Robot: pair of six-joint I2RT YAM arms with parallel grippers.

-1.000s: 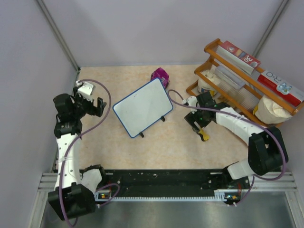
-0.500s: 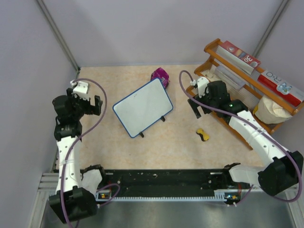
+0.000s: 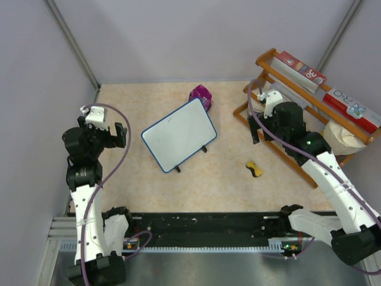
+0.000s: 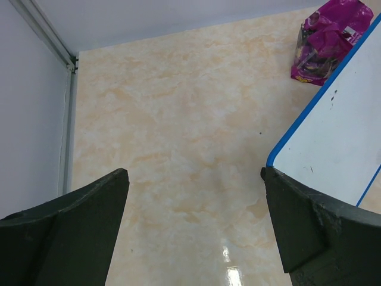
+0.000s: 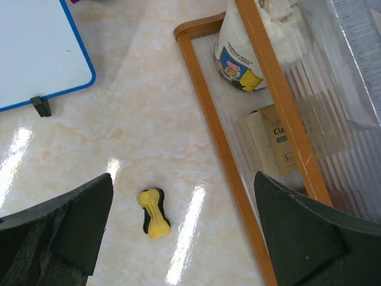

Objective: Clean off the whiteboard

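Observation:
The whiteboard (image 3: 178, 134), white with a thin blue frame and black feet, lies tilted at the table's middle; its surface looks clean. It also shows in the left wrist view (image 4: 339, 137) and the right wrist view (image 5: 36, 53). The yellow-and-black eraser (image 3: 255, 168) lies on the table to the right of the board, and shows below the right gripper (image 5: 153, 213). My left gripper (image 3: 118, 136) (image 4: 193, 179) is open and empty, raised left of the board. My right gripper (image 3: 255, 124) (image 5: 183, 179) is open and empty, raised above and behind the eraser.
A purple packet (image 3: 200, 94) (image 4: 327, 39) lies behind the board's far corner. A wooden rack (image 3: 297, 101) (image 5: 208, 101) with boxes and bags stands at the right, close to my right arm. Walls close the left and back sides.
My right gripper has risen from the eraser and moved back and to the right; the eraser stays on the table. My left gripper has drawn back a little to the left.

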